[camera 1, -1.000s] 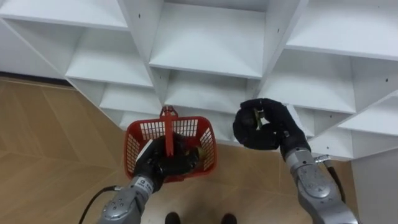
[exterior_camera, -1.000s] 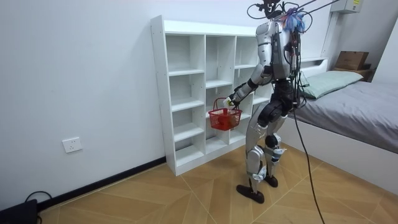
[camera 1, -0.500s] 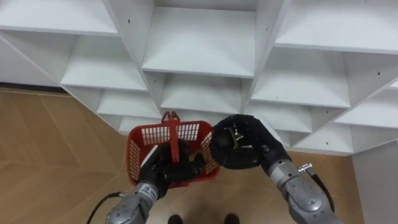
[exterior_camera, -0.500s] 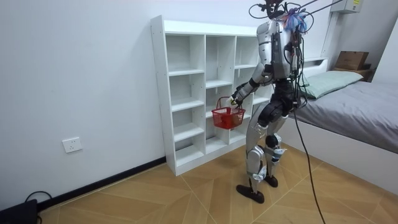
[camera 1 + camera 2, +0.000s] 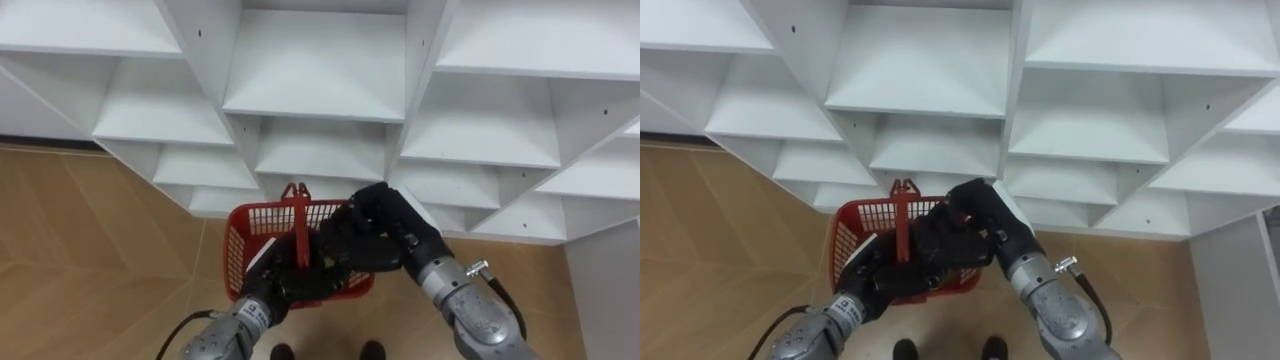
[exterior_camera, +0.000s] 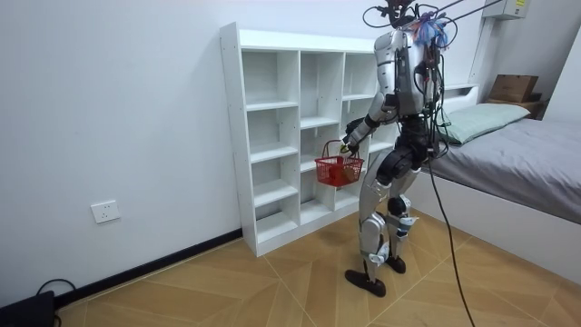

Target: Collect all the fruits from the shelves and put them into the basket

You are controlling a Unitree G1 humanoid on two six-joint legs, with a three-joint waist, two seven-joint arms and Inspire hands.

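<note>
Left eye view, right hand [image 5: 385,235] over basket [image 5: 252,222]

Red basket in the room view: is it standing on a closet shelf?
No, the red basket hangs in front of the white closet, held by the left hand.

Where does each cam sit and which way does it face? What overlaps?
Left eye view: on the head, looking down at shelves and basket; left hand holding the basket, right hand over it.
Right eye view: beside it, same aim, same hands and forearms.
Room view: across the room, facing shelves and bed; whole robot, side-on.
Shared: all three show basket and shelves.
</note>
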